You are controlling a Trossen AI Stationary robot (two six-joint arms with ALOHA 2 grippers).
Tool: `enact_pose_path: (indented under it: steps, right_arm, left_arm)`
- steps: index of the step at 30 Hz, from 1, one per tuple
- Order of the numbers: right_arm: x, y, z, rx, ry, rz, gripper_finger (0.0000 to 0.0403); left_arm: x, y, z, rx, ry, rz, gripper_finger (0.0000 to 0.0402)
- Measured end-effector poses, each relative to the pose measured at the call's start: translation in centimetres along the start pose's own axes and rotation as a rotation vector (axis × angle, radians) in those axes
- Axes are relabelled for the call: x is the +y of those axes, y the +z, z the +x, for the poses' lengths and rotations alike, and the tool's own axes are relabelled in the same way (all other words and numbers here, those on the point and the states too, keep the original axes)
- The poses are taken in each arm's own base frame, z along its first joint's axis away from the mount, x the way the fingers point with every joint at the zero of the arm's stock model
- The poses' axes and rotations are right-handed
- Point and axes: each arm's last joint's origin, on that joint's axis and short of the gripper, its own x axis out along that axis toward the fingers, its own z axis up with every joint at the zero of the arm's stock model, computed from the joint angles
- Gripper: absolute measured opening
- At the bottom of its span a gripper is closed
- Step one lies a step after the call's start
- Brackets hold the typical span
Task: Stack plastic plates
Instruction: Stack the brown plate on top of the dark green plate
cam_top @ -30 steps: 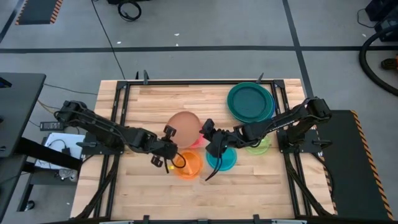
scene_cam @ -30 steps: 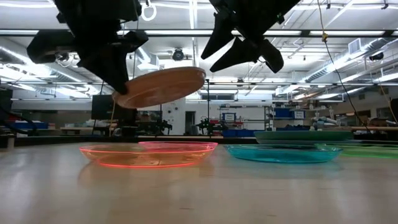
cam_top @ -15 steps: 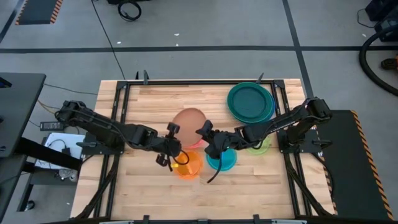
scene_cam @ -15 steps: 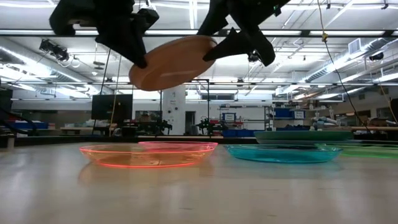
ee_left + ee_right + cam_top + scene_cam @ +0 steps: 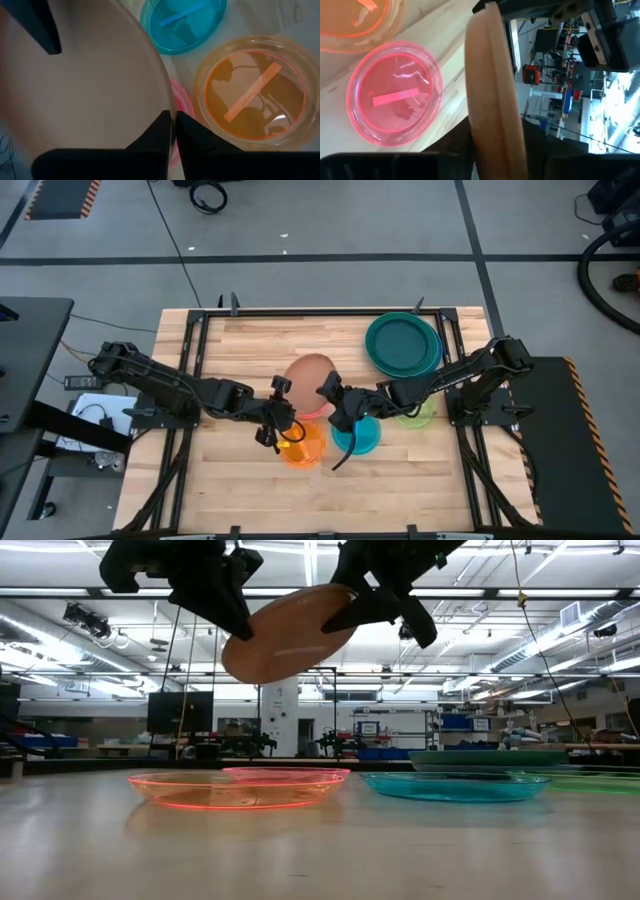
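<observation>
The brown plate [image 5: 288, 632] hangs tilted in the air over the pink plate [image 5: 322, 409]. My left gripper [image 5: 238, 628] is shut on its left rim. My right gripper [image 5: 372, 612] is open at the opposite rim, one finger above and one below. In the right wrist view the brown plate [image 5: 492, 95] stands edge-on between those fingers. The orange plate [image 5: 301, 444], the cyan plate [image 5: 357, 436] and the green plate [image 5: 416, 414] lie flat on the table. A large teal plate [image 5: 401, 343] rests on a blue one at the far right. My left gripper pinches the brown plate's rim [image 5: 161, 102] between its two shut fingers, coming slantwise from the table's left. The plate is lifted clear and tilted, its right side higher. My right gripper's fingers flank the opposite rim [image 5: 495, 150]; whether they touch it, I cannot tell.
A black metal frame [image 5: 300, 311] runs around the wooden table top. Bare wood lies along the near edge [image 5: 330, 500] and at the far left [image 5: 240, 345]. Beyond the table is a workshop room.
My left gripper has risen and moved toward the table's right, carrying the brown plate up and over. The plate's right rim has come between my right gripper's open fingers, which stayed roughly where they were.
</observation>
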Motion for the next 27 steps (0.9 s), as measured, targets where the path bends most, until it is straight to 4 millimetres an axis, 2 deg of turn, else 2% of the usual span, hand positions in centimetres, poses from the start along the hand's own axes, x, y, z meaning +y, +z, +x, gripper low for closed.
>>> enact_pose_path:
  steps: [7,14,17,21,27]
  right_arm:
    - [0.2,0.0,0.0,-0.012,0.018,-0.004,0.0081]
    - [0.5,-0.1,0.0,0.000,0.043,0.015,0.0072]
    - [0.5,-0.2,0.0,0.022,0.046,0.040,0.0070]
    - [0.6,-0.3,0.0,0.040,0.041,0.061,0.0070]
    - [0.9,-0.7,0.0,0.121,0.046,0.134,0.0070]
  left_arm:
    - [0.0,0.0,0.0,-0.003,0.003,-0.001,0.0044]
    - [0.1,0.4,-0.4,-0.021,0.032,-0.043,0.0052]
    - [0.5,1.3,-1.4,-0.064,0.068,-0.084,0.0076]
    - [0.7,2.0,-2.0,-0.086,0.074,-0.118,0.0127]
    - [0.5,1.4,-2.1,-0.027,0.086,-0.182,0.0195]
